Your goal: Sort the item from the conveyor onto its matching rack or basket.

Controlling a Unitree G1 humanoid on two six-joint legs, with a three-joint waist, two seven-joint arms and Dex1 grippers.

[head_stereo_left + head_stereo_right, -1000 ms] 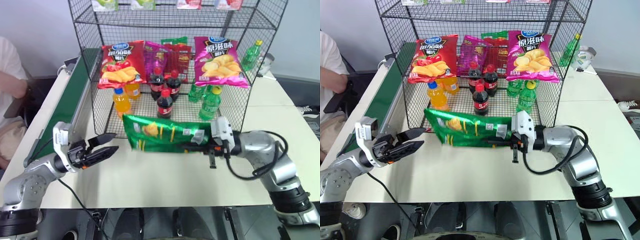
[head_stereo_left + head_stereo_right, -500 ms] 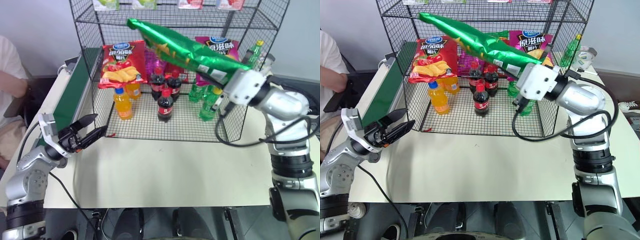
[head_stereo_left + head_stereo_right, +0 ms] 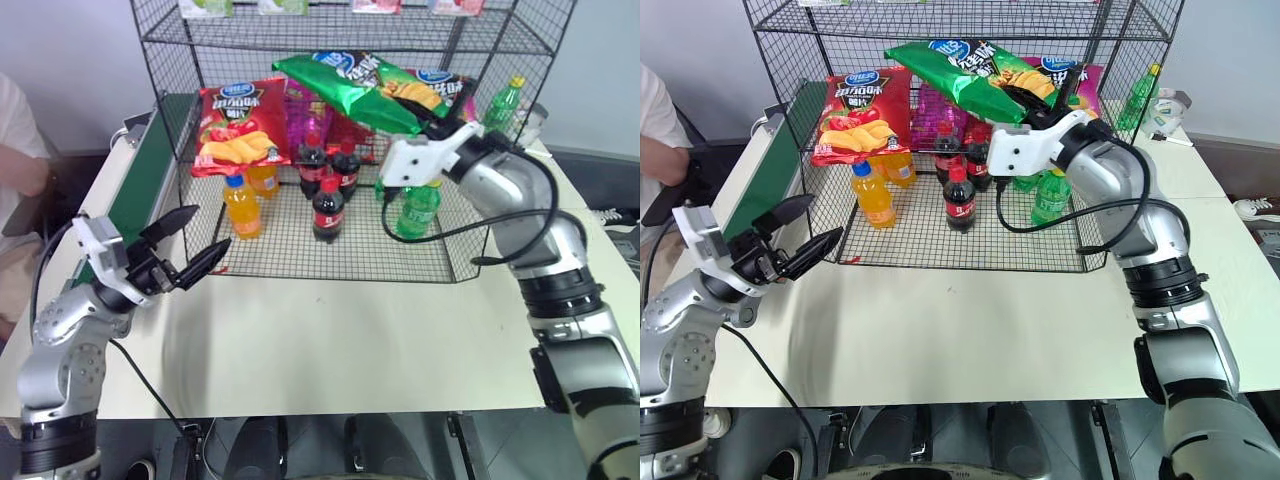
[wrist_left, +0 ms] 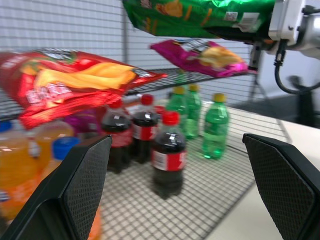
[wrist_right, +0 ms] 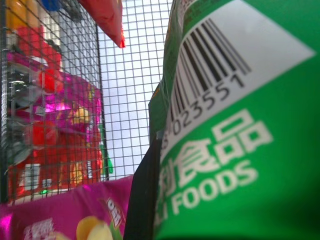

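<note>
The item, a glossy green crisp bag (image 3: 362, 84), hangs in the air at the rack's middle tier, between the red crisp bag (image 3: 240, 124) and the magenta one (image 3: 1081, 72). My right gripper (image 3: 1046, 108) is shut on the bag's right end; the right wrist view shows its barcode side (image 5: 225, 125) against a black finger (image 5: 142, 195). The black wire rack (image 3: 160, 62) stands at the back of the table. To its left runs the dark green conveyor (image 3: 140, 190). Near the rack's front left corner my left gripper (image 3: 195, 240) hovers open and holds nothing.
On the rack's lowest tier stand orange juice bottles (image 3: 243, 205), cola bottles (image 3: 327, 205) and green bottles (image 3: 415, 210). Small packets lie on the top tier. A person sits at the far left (image 3: 15, 130). The pale table (image 3: 340, 330) stretches in front of the rack.
My right arm has lifted the green bag from low over the table up to the rack's middle tier and turned it over. The left gripper rose a little and stayed open.
</note>
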